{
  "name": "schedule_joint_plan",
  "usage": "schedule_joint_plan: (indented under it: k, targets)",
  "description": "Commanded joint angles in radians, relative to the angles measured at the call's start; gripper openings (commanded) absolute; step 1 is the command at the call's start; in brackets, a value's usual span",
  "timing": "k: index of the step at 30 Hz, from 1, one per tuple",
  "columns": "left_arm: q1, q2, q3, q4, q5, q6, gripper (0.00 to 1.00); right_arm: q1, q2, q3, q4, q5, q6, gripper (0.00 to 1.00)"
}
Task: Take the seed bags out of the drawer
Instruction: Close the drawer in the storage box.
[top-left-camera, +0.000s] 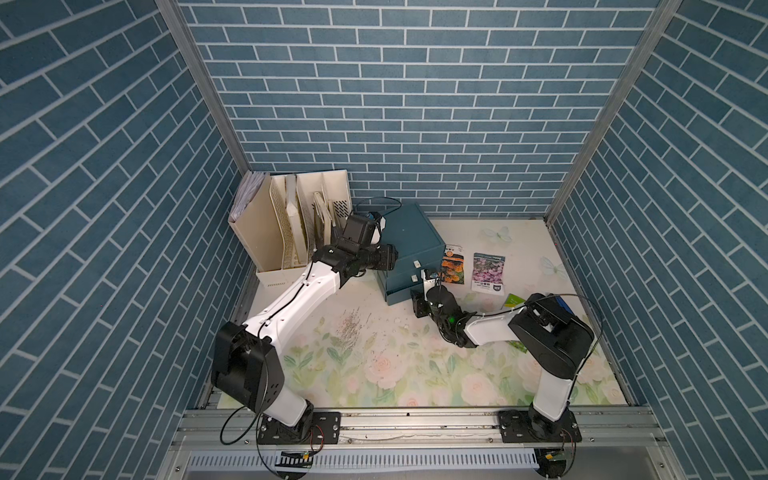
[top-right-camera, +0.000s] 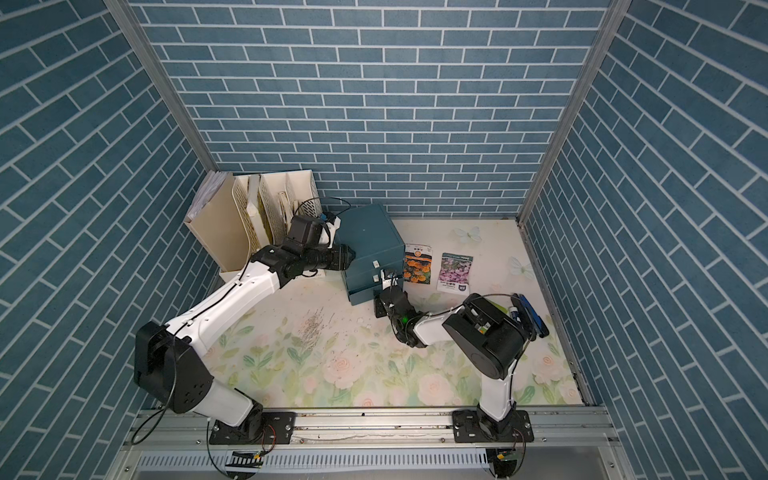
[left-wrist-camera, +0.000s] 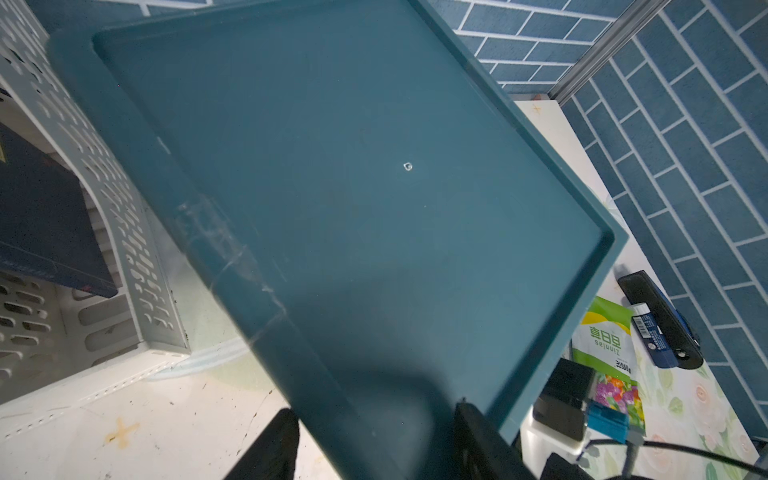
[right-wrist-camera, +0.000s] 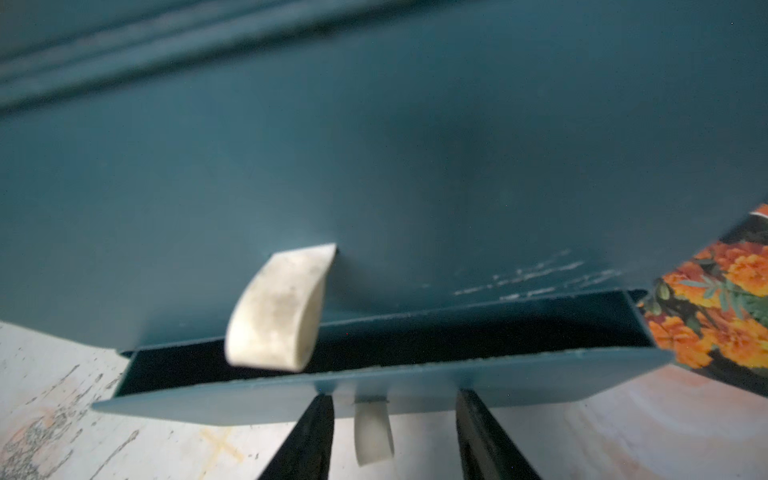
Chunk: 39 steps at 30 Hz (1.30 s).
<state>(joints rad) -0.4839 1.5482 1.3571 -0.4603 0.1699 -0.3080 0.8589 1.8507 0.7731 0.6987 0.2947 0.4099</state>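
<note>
Three seed bags lie on the table right of the teal drawer cabinet: an orange one, a purple-pink one, and a green one partly hidden by my right arm. The bottom drawer stands out a narrow crack, its inside dark. My right gripper is half open, fingertips at the drawer front, either side of its white handle tab. My left gripper is part open at the cabinet's left top edge.
A beige file organizer stands close to the left of the cabinet. A stapler and a glue stick lie by the right wall. Another white handle tab sticks out of the drawer above. Small debris is scattered mid-table.
</note>
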Motion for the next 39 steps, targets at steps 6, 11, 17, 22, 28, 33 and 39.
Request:
schedule_joint_plan:
  k: [6, 11, 17, 22, 28, 33, 39]
  targets:
    - [-0.018, 0.059, -0.081, -0.244, 0.036, 0.061, 0.63, -0.016, 0.047, 0.038, 0.058, 0.016, -0.008, 0.51]
    - [-0.018, 0.056, -0.085, -0.245, 0.036, 0.063, 0.63, -0.026, 0.059, 0.05, 0.068, 0.015, -0.01, 0.51]
    - [-0.019, 0.057, -0.084, -0.248, 0.033, 0.066, 0.63, -0.035, 0.064, 0.053, 0.074, 0.008, -0.01, 0.51]
    - [-0.018, 0.057, -0.089, -0.25, 0.031, 0.066, 0.63, -0.039, 0.064, 0.052, 0.081, -0.004, -0.01, 0.51]
    - [-0.018, 0.059, -0.082, -0.252, 0.018, 0.06, 0.64, -0.04, 0.021, 0.021, 0.056, -0.028, -0.007, 0.51]
    - [-0.017, 0.048, -0.082, -0.246, -0.006, 0.045, 0.67, -0.04, -0.076, -0.059, 0.005, -0.061, 0.008, 0.51]
    - [-0.013, 0.048, -0.069, -0.235, -0.037, 0.025, 0.7, -0.04, -0.222, -0.146, -0.099, -0.064, 0.034, 0.53]
